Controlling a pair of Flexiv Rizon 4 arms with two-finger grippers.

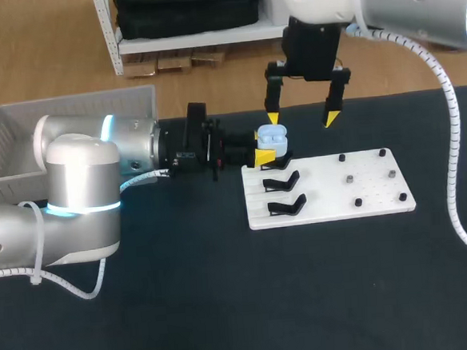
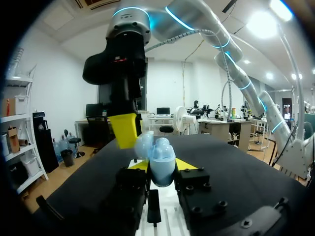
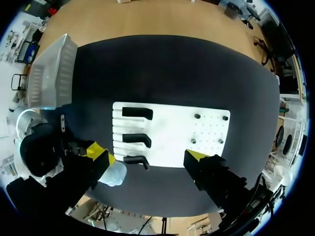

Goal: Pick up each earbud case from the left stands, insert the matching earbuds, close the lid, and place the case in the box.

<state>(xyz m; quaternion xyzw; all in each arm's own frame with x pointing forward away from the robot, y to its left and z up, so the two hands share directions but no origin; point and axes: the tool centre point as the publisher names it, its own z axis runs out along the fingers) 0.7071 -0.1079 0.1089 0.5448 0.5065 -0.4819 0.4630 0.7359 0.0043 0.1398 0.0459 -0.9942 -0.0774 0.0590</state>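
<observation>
- Grey plastic basket (image 1: 10, 134) is sitting at the far left corner of the dark table (image 1: 187, 306), well apart from the board.
- Coming in from the left, the left arm (image 1: 80, 166) is lying low and level over the table, pointing toward the middle.
- At its end, the left gripper (image 1: 265, 150) is pinching the earbud case (image 1: 272, 138) from two sides. Its yellow tips are pressing against the lower part of the pale blue shell, which is standing upright between them.
- This case is sitting over the rear left corner of the white board (image 1: 330, 186), just above the rearmost black stand (image 1: 277, 162). I cannot tell whether the two are touching.
- Two more black stands (image 1: 286, 206) are lining the board's left edge, nearer the front, and small pegs (image 1: 350, 180) are dotting its right half.
- Hanging from above, the right gripper (image 1: 302, 118) is pointing down over the board's rear edge with its fingers spread wide. One yellow tip is hovering just above the case, and the other is well apart to the right.
</observation>
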